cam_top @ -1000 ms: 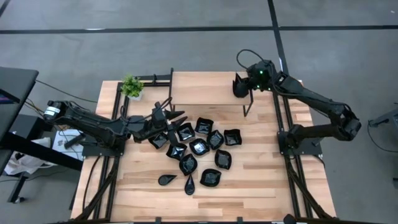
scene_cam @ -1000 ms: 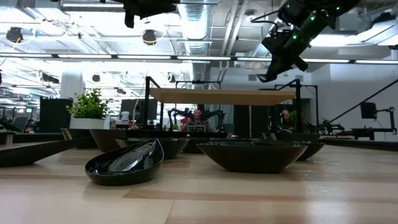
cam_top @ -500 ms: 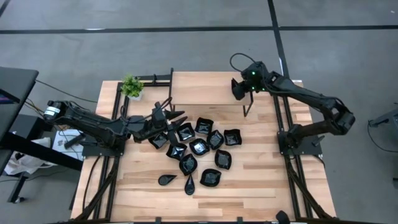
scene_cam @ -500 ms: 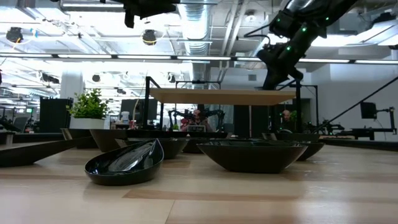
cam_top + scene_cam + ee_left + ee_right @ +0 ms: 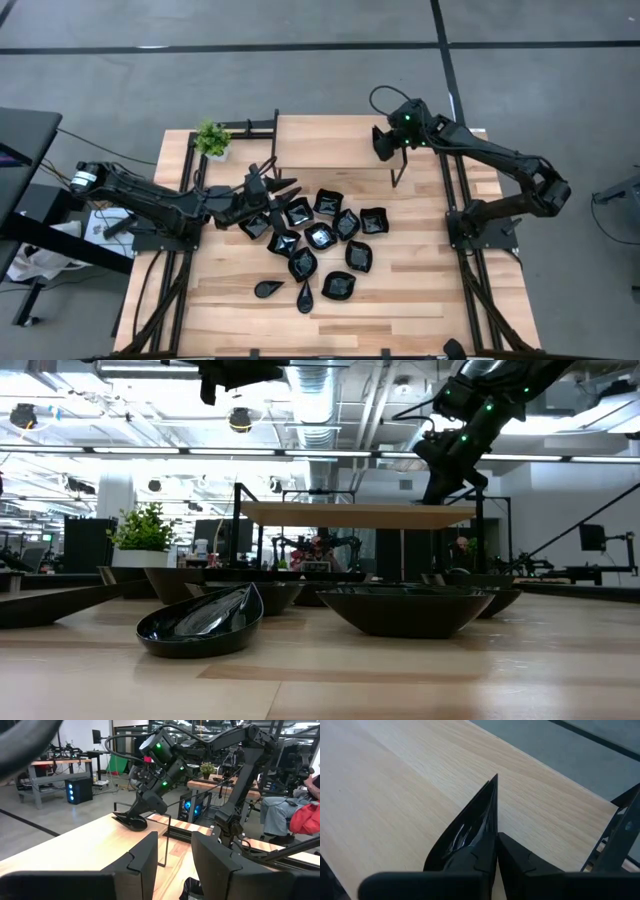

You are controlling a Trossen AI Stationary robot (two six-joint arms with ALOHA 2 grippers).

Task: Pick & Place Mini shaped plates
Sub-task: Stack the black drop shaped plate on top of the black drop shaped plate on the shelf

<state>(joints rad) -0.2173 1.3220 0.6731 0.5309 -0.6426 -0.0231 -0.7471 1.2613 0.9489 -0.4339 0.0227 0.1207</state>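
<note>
Several glossy black mini plates (image 5: pixel 322 240) lie clustered mid-table; two teardrop ones (image 5: pixel 268 288) sit at the near side, and one leaf-shaped dish (image 5: pixel 200 622) shows close in the low view. My left gripper (image 5: pixel 277 187) is open and hovers high above the cluster's left edge, touching nothing. My right gripper (image 5: pixel 382 142) is shut on one black plate (image 5: pixel 129 822) over the raised wooden shelf (image 5: pixel 350 515) at the table's far side. My right gripper pinches the plate's rim (image 5: pixel 487 822) between its two fingers (image 5: pixel 520 865), slanting down from the table's right side. The plate stands tilted on edge below the fingers, and its lower edge (image 5: pixel 131 826) looks to be on the shelf top.
A small green potted plant (image 5: pixel 211 138) stands at the far left corner. The shelf rests on thin black legs (image 5: pixel 396 170) above the table. Bare wood lies to the left, right and near side of the cluster. Other workbenches and a seated person (image 5: pixel 300 815) show behind.
My right gripper, holding the plate, has moved a little down toward the shelf top, then held still. The left arm and the plates on the table have stayed put.
</note>
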